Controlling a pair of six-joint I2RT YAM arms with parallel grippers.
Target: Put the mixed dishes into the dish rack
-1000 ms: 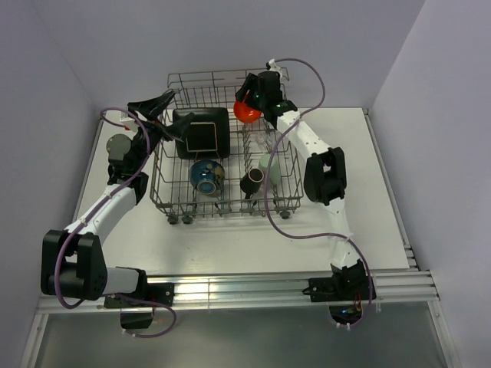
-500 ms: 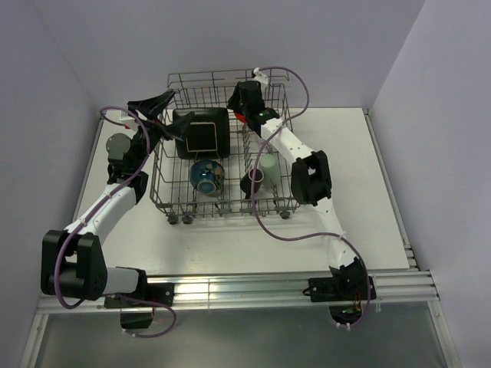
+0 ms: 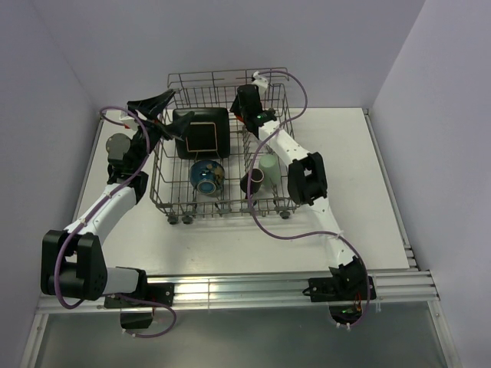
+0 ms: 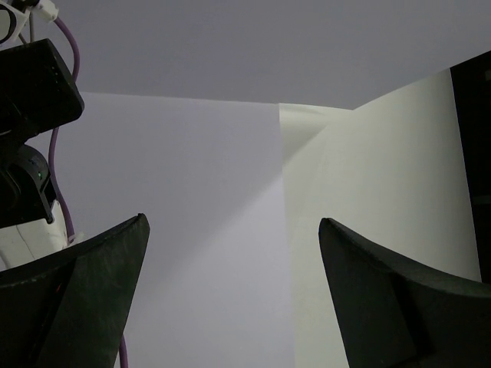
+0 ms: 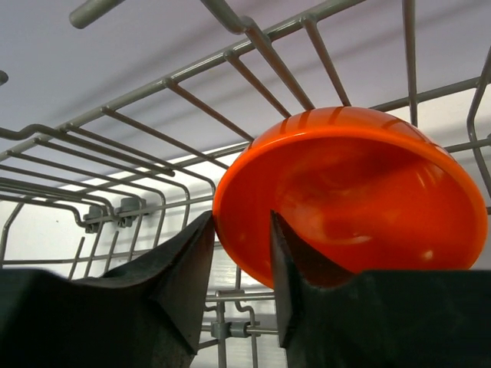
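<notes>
White surface [image 3: 360,192], lilac walls; dish rack [image 3: 165,201] far centre. Right end effector [image 5: 239,222] in the rack's far right half, fingers straddling the rim of the small orange bowl [image 5: 353,192]. Clamped or loose, can't tell. Left end effector [image 4: 232,221] spread wide, empty. Risk: bowl tilted among wires, could snag or slip off if the pinch is weak. Top view hides the bowl under the arm.
</notes>
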